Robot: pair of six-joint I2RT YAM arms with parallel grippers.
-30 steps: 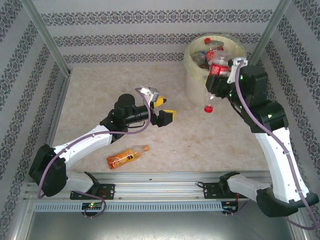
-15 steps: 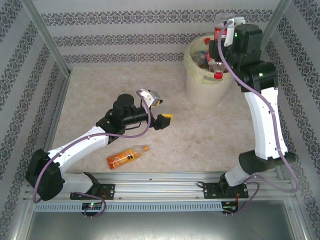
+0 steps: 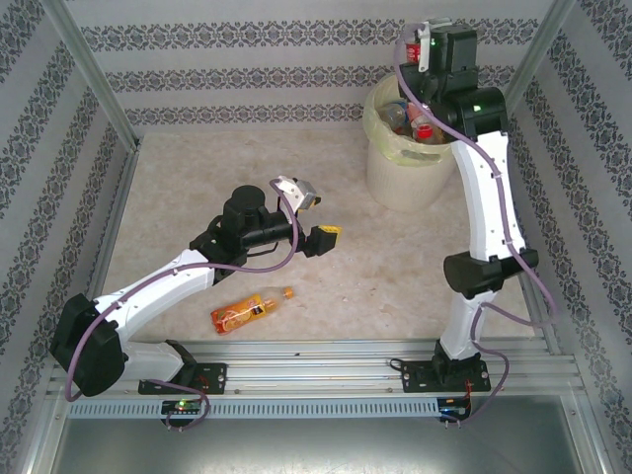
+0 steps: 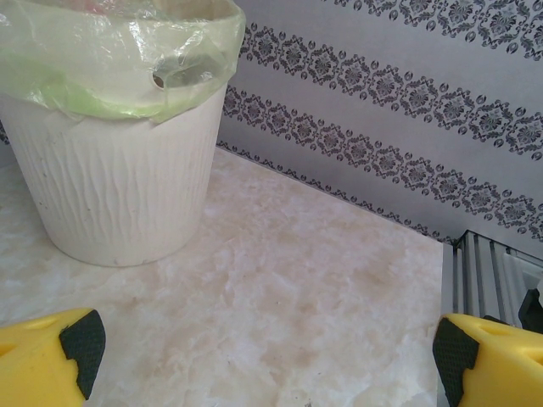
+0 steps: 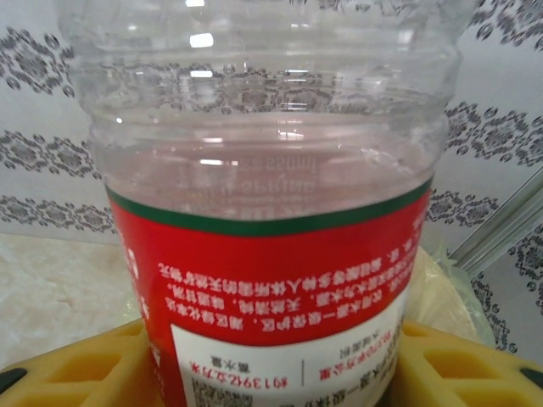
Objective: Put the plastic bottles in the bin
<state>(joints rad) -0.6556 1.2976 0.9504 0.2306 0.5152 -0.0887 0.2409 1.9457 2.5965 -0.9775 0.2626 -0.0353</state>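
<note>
My right gripper [image 5: 276, 377] is shut on a clear plastic bottle [image 5: 271, 254] with a red and white label, its yellow fingers [image 5: 76, 369] on either side of the label. In the top view the right gripper [image 3: 419, 71] is stretched high over the white bin [image 3: 395, 178], which has a pale green liner and bottles [image 3: 423, 126] inside. One orange-labelled bottle [image 3: 249, 311] lies on the table near the front. My left gripper [image 3: 318, 217] hovers open mid-table and holds nothing. The left wrist view looks past the left gripper [image 4: 271, 373] at the bin [image 4: 110, 186].
Patterned walls close in the table at the back and both sides, with metal posts [image 3: 94, 74] at the corners. An aluminium rail [image 3: 316, 355] runs along the near edge. The bin stands in the far right corner.
The right arm has swung up and back, carrying the red-labelled bottle from beside the bin to above its mouth. The left arm has hardly moved.
</note>
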